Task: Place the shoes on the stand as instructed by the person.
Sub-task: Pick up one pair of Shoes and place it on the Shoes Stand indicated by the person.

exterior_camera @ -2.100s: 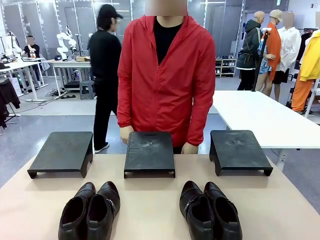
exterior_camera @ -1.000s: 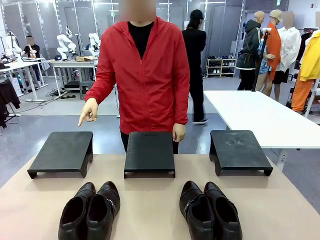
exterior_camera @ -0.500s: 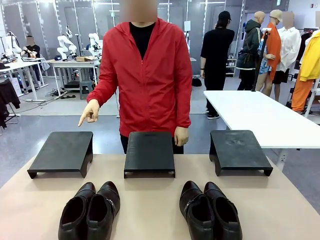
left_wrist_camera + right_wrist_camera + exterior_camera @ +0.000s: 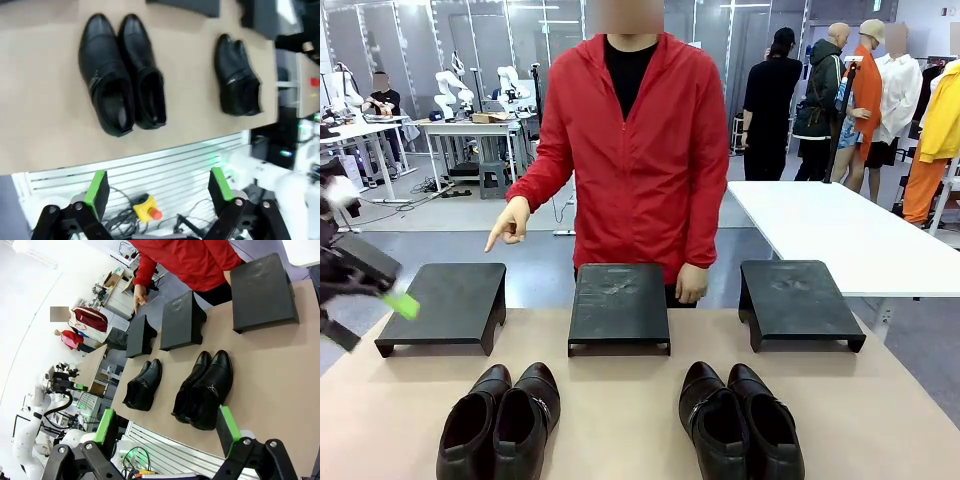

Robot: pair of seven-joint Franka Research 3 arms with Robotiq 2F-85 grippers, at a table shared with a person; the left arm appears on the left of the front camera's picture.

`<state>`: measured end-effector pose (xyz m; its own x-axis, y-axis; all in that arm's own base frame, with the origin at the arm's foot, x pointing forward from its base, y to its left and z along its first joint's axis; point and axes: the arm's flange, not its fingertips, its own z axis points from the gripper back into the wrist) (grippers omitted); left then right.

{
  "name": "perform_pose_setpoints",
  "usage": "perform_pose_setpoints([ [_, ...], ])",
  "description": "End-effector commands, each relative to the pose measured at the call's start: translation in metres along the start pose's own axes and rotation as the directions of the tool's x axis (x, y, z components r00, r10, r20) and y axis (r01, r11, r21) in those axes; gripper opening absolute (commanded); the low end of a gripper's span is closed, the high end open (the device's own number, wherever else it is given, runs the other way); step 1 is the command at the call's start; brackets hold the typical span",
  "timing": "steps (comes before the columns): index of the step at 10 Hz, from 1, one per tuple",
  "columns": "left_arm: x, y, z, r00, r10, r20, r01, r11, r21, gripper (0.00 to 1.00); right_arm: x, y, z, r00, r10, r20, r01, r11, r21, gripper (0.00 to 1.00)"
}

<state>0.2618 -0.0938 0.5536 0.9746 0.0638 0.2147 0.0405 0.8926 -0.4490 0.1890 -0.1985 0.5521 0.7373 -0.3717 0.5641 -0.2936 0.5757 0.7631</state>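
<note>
Two pairs of glossy black dress shoes stand on the near part of the table, the left pair (image 4: pixel 500 425) and the right pair (image 4: pixel 740 428) well apart. In each pair the two shoes touch and the toes are turned toward the person. Beyond them three low black stands sit in a row: the left stand (image 4: pixel 445 303), the middle stand (image 4: pixel 619 303) and the right stand (image 4: pixel 798 298). The table (image 4: pixel 620 400) is a plain tan surface. The person (image 4: pixel 640 150), in a red jacket over a black shirt, stands at the far edge behind the middle stand. One hand (image 4: pixel 508 222) points a finger downward above the left stand, and the other hand (image 4: pixel 692 284) hangs just behind the middle stand. The left gripper (image 4: pixel 159 189), blurred beside the left stand in the front view, hovers with its jaws spread wide and nothing between them. The right gripper (image 4: pixel 166 426) is likewise released, holding nothing, off the table's near edge. Room: grey floor, a white table (image 4: pixel 840 235) to the right, a work bench (image 4: pixel 470 128) and a bystander in black (image 4: pixel 767 100) farther back.
</note>
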Motion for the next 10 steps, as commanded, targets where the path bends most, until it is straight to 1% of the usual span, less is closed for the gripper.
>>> perform_pose_setpoints([
  [1, 0.014, -0.009, -0.024, 0.999, 0.044, -0.026, -0.039, 0.982, 0.185, 1.00, 0.001, 0.000, 0.000, 1.000, 0.021, 0.005, -0.021, 1.000, 0.014, 1.00],
  [2, 0.015, -0.019, -0.044, 0.999, 0.047, -0.004, -0.044, 0.966, 0.254, 1.00, 0.001, 0.000, 0.000, 1.000, 0.021, 0.005, -0.021, 1.000, 0.014, 1.00],
  [3, 0.015, -0.025, -0.065, 0.999, 0.039, 0.014, -0.041, 0.954, 0.298, 1.00, 0.001, 0.000, 0.000, 1.000, 0.021, 0.005, -0.021, 1.000, 0.014, 1.00],
  [4, 0.015, -0.026, -0.084, 0.999, 0.029, 0.016, -0.033, 0.936, 0.350, 1.00, 0.001, 0.000, 0.000, 1.000, 0.021, 0.005, -0.021, 1.000, 0.014, 1.00],
  [7, 0.012, -0.022, -0.136, 0.999, 0.036, 0.034, -0.047, 0.911, 0.410, 1.00, 0.001, 0.000, 0.000, 1.000, 0.021, 0.005, -0.021, 1.000, 0.014, 1.00],
  [10, 0.007, -0.012, -0.174, 0.998, 0.059, 0.036, -0.069, 0.899, 0.432, 1.00, 0.001, 0.000, 0.000, 1.000, 0.021, 0.005, -0.021, 1.000, 0.014, 1.00],
])
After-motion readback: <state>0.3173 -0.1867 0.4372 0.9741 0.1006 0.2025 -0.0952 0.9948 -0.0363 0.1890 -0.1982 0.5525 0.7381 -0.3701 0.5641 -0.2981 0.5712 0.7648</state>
